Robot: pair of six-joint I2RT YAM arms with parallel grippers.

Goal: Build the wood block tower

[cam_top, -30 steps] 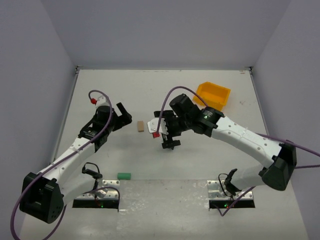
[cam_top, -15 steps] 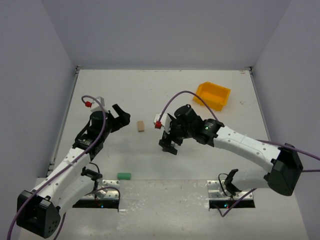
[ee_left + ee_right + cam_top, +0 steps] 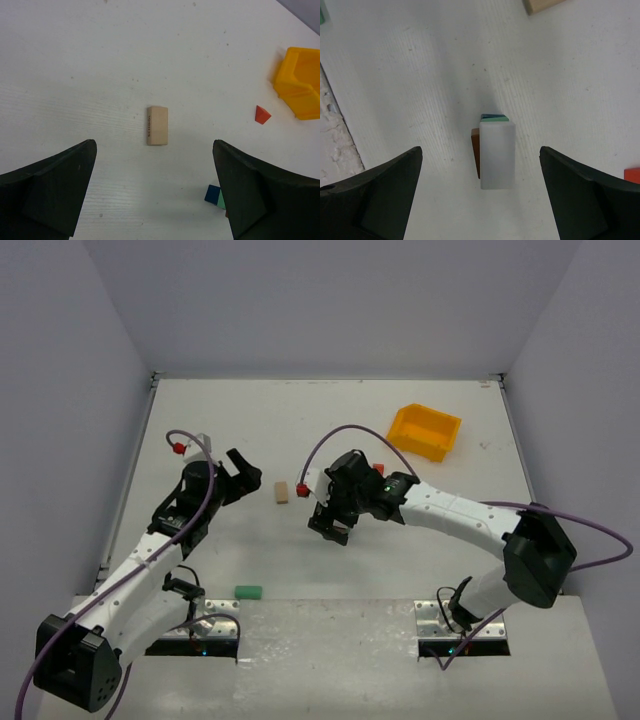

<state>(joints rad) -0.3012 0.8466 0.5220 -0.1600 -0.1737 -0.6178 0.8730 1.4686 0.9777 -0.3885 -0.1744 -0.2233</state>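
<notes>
Right end effector lowered, seemingly over tower.

yellow plastic bin on the far right of the white table, plain grey walls on three sides

On the worktop the wood block tower stands near the middle, with the lettered block near at its 10 o'clock, the bin well apart at 2 o'clock, a lone block at 7 o'clock
</notes>
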